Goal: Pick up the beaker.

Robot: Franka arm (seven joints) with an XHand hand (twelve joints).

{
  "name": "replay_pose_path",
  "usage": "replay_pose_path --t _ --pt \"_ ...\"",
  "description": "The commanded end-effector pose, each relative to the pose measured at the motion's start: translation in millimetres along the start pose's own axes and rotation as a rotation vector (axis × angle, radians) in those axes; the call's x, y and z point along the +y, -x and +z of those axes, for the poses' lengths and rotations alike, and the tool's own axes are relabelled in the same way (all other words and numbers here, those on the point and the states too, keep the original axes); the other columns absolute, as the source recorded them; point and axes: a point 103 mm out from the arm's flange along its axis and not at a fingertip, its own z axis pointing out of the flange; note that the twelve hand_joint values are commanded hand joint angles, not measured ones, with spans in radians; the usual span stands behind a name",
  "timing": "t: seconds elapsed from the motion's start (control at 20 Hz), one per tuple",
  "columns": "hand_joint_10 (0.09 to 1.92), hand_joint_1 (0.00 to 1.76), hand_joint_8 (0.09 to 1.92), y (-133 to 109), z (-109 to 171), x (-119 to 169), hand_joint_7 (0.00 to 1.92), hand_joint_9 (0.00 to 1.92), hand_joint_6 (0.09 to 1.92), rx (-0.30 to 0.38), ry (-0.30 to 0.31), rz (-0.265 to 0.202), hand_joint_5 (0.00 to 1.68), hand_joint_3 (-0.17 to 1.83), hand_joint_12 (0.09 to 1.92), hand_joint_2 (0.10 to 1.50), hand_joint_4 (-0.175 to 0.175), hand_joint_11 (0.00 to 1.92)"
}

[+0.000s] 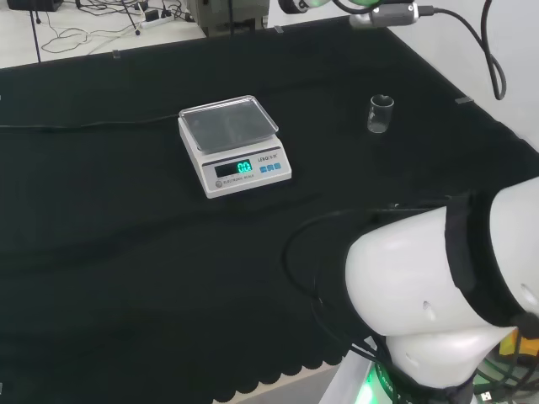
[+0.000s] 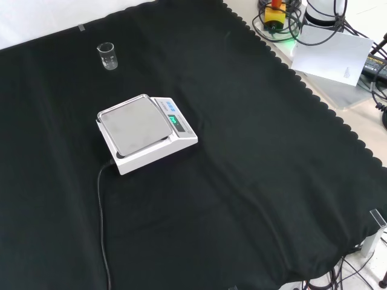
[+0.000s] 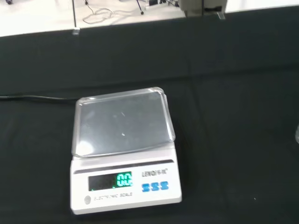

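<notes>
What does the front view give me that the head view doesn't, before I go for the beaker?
Front view alone: a long stretch of the scalloped cloth edge along its right, with a sheet of white paper beyond it, and the scale's black cable trailing toward the view's bottom. Head view alone: the arm's white links at lower right. Both share the beaker, upright on the cloth apart from the scale, whose pan is bare and whose display is lit.

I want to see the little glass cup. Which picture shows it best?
The head view: the beaker stands upright, clear against the black cloth, right of the scale. The front view shows it too, smaller, above the scale near the cloth's far edge. In the wrist view I cannot make it out.
</notes>
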Motion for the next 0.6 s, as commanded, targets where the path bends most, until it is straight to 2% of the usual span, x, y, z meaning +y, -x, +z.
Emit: replay_pose_path --t 0.05,0.6 --pt "0.68 0.54 0.60 45 25 36 0.44 0.53 0.17 -0.013 -0.028 0.031 0.55 0.06 1.46 0.98 0.009 0.06" --pt "0.68 0.55 0.60 85 69 97 0.43 0.52 0.19 -0.030 -0.121 0.033 0.55 0.07 1.46 0.98 0.008 0.05"
